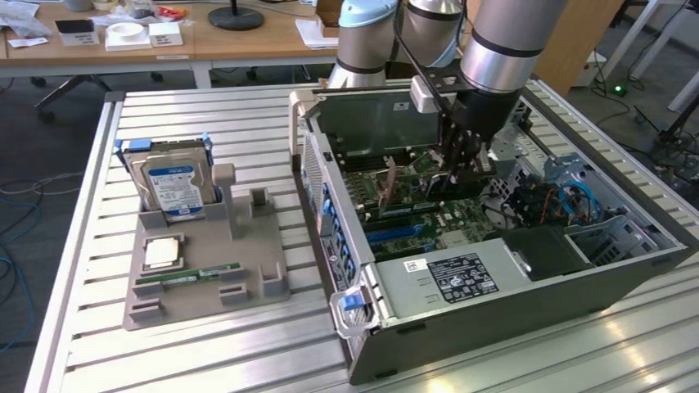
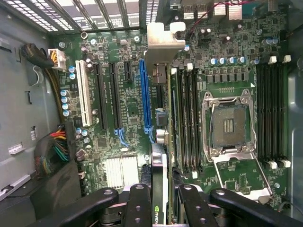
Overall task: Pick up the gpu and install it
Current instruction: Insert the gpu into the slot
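Black fingers (image 2: 138, 208) partly closed, clamping the gpu (image 2: 159, 176) edge-on

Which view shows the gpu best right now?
The wrist view: the gpu stands edge-on, gripped in the hand, with its silver bracket clear and the blue slot right beside it. The exterior view shows the hand down inside the open case, with the card mostly hidden behind it.

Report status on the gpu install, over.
Gripper shut on the gpu. Held edge-on inside the case, over the motherboard, near the blue slot. No obstruction seen beneath.
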Tool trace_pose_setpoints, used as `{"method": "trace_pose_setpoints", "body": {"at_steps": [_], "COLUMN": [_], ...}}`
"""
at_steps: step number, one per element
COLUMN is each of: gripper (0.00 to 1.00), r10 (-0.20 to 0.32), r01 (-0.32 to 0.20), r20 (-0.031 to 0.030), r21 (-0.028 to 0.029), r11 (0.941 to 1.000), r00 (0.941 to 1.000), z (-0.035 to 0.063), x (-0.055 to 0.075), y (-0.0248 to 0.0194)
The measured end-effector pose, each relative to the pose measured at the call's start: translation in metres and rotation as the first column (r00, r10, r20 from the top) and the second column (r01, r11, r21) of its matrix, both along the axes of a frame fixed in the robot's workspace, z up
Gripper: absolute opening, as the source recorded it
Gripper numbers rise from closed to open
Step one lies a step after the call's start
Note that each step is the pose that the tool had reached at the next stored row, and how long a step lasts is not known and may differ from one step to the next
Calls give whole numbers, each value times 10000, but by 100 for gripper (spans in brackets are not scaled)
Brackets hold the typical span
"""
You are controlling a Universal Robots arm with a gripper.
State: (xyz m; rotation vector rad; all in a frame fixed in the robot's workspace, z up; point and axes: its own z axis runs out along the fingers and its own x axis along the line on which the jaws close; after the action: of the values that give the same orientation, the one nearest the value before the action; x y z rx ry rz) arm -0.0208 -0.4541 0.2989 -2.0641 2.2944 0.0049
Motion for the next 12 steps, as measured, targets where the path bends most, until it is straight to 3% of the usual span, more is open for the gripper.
{"method": "trace_pose_setpoints", "body": {"at_steps": [12], "gripper": [27], "r10": [0], "r01": [0], "r20": [5], "r21": [5], "r11": [10000], "r00": [10000], "z": [-17], "x": [-55], "y": [0]}}
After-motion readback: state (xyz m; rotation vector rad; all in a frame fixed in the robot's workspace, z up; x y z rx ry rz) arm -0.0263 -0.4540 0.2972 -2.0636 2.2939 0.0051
